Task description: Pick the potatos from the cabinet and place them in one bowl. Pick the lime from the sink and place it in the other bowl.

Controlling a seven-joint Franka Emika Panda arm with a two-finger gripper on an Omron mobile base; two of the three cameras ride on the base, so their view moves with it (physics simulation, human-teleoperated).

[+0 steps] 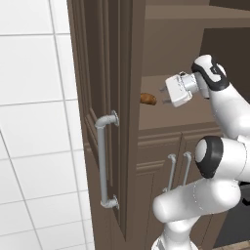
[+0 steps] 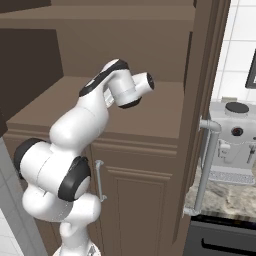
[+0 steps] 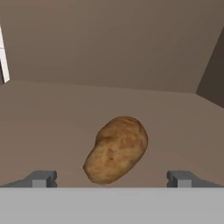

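A small oval golden-brown potato (image 3: pixel 116 149) lies on the brown wooden shelf (image 3: pixel 43 127) inside the tall dark brown wooden cabinet (image 1: pixel 122 58), tilted with its long axis running from about 7 o'clock to 1 o'clock in the hand view. In the left base view the same potato (image 1: pixel 148 99) peeks out just past the edge of the open panelled cabinet door (image 1: pixel 97 97), at 9 o'clock of the tool.

The white two-finger tool (image 3: pixel 112 178) points at the potato with its grey fingertips (image 3: pixel 41 178) spread wide, one at 8 o'clock and the other at 4 o'clock of the potato, neither touching it; nothing is pinched between them. In the left base view the tool (image 1: pixel 165 96) sits near the potato but apart from it, above the shelf.

The long grey metal bar handle (image 1: pixel 102 161) runs upright on the open door, at 7 o'clock of the potato. Below the shelf are low brown doors with thin paired grey handles (image 1: pixel 179 171).

In the right base view a grey coffee machine (image 2: pixel 234 140) stands on a speckled stone table (image 2: pixel 225 200), beyond the cabinet's side at 3 o'clock of the arm.
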